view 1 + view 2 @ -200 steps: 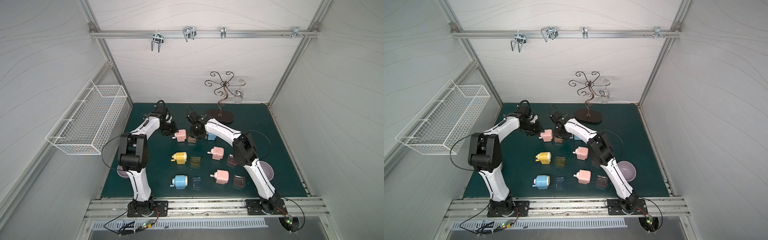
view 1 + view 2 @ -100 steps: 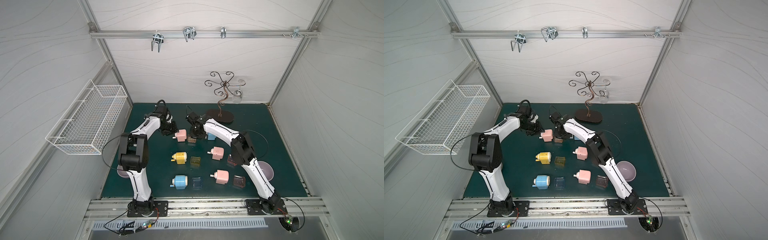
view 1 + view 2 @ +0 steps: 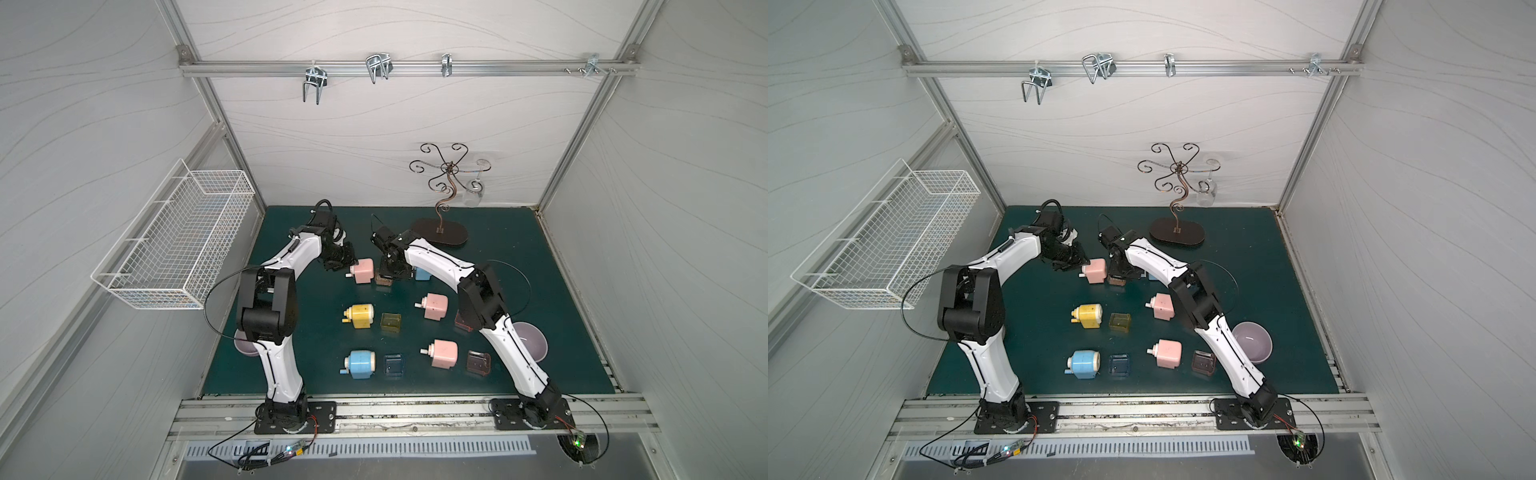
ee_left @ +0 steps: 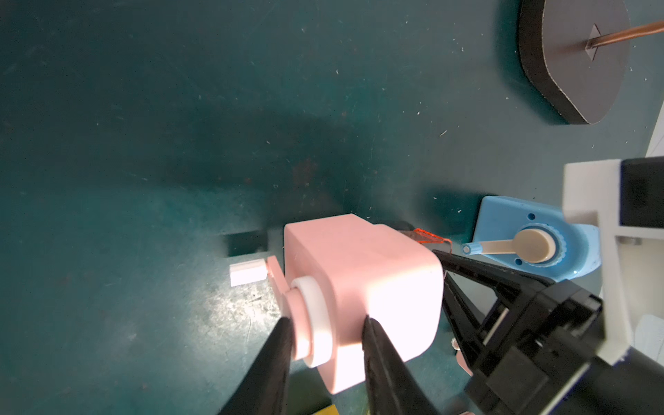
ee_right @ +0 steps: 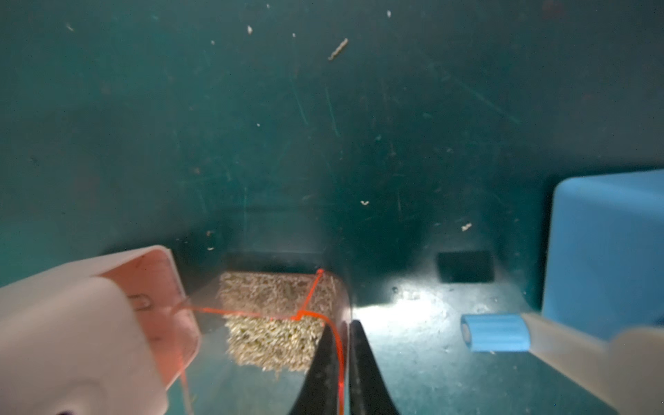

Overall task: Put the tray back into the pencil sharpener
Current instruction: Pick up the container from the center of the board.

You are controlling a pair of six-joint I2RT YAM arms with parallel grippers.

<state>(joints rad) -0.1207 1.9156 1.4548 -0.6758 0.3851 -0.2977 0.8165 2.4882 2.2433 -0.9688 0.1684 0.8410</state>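
Basket: white wire basket (image 3: 174, 241) is hanging on the left wall.
Stand: scrolled bronze wire stand (image 3: 453, 235) is standing at the green mat's (image 3: 519, 241) far edge.
Bowl: lilac round bowl (image 3: 1254, 341) is sitting on the mat's right side.

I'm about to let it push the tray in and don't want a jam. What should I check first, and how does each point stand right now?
1. Right pincer shut on the tray wall: ok.
2. Left pincer clamping the pink sharpener at its crank end: ok.
3. Tray seated in the pink sharpener: not ok, it lies outside, beside it.
4. Tray lined up with the sharpener's slot: cannot tell.
5. Tray empty: not ok, shavings lie in it.
6. Blue sharpener apart from the right pincer: ok.
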